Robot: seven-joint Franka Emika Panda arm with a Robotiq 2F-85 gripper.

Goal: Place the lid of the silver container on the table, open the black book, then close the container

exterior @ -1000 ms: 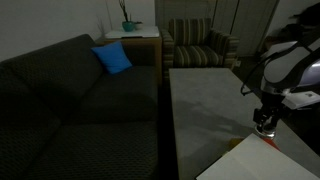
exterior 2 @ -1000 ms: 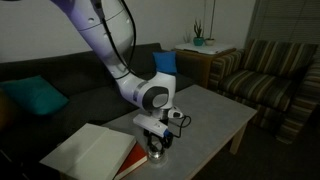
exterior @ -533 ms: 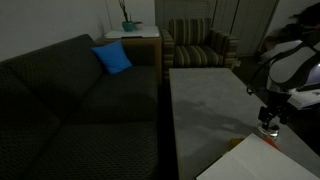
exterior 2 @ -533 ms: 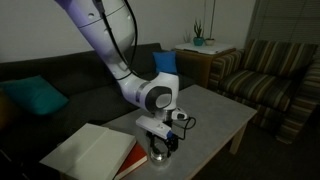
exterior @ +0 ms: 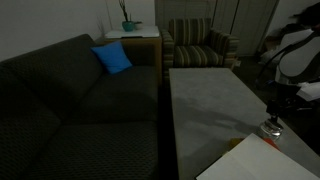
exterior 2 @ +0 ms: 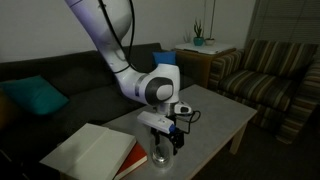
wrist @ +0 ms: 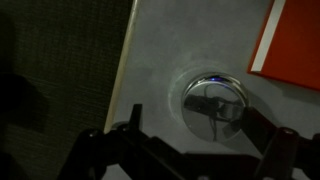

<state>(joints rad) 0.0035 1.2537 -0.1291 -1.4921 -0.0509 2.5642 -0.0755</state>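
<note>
Table bare beyond silver container; black book just beside it blocks that side.

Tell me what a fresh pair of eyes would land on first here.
The big white arm arches over the pale table, its gripper hanging above the silver tin. Beside the tin lies the book, open on pale pages with an orange-red edge. Further off, a bright blue cushion stands out on the dark couch.

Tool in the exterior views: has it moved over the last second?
Yes. The tool has risen off the silver container, which stays put beside the black book.
</note>
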